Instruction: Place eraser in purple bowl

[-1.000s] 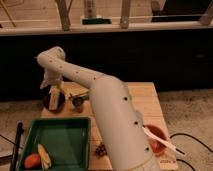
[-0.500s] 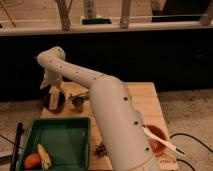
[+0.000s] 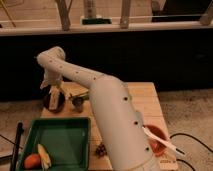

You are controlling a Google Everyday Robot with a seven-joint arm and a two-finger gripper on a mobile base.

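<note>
At the tabletop's (image 3: 142,100) far left corner, the claw (image 3: 54,90) is held just over the bowl (image 3: 46,103). The eraser (image 3: 53,95) is seen at the claw's tip, in the bowl's hollow; whether it is grasped or released cannot be told. A cup (image 3: 77,103) is set just beside the bowl.

1 high camera looks down; gripper (image 3: 54,89) seemingly over purple bowl (image 3: 48,103)
</note>
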